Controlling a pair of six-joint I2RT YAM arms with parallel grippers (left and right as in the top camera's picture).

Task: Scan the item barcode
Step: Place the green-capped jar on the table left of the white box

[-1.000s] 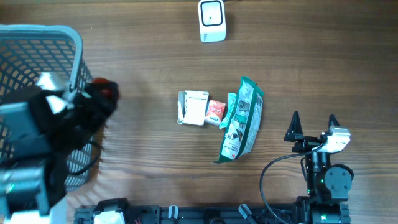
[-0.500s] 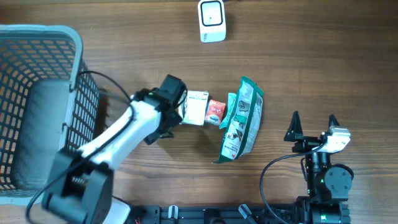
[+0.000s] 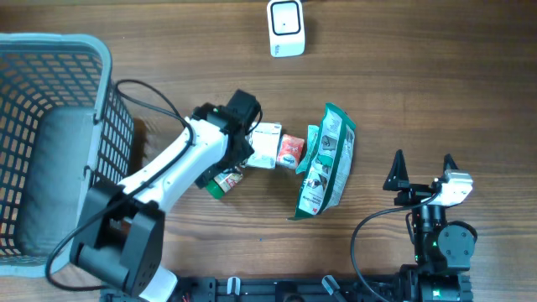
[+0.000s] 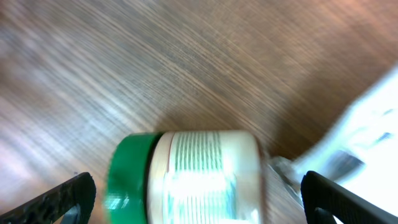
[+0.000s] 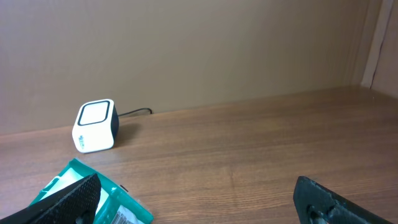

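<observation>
Wooden tabletop point(image 3: 436, 75) fills the overhead view, with a blue mesh basket point(image 3: 99, 63) set at the left edge of the frame and nothing lying inside it. A white barcode scanner point(image 3: 286, 28) is seen at the top centre. The left gripper point(image 4: 199, 190) is held low over the middle of the frame, its jaws spread wide to either side of a green-capped bottle point(image 4: 186, 180). The bottle is seen lying on its side on the wood, with a gap left between it and each fingertip, so nothing is gripped. In the overhead view the bottle is mostly hidden under the arm, just below and left of a white box point(image 3: 267, 144). An orange packet point(image 3: 290, 150) is placed against the box's right side, and a green pouch point(image 3: 327, 159) lies just right of that. The right gripper point(image 3: 422, 170) is parked at the lower right, jaws apart and empty, well apart from the items.
</observation>
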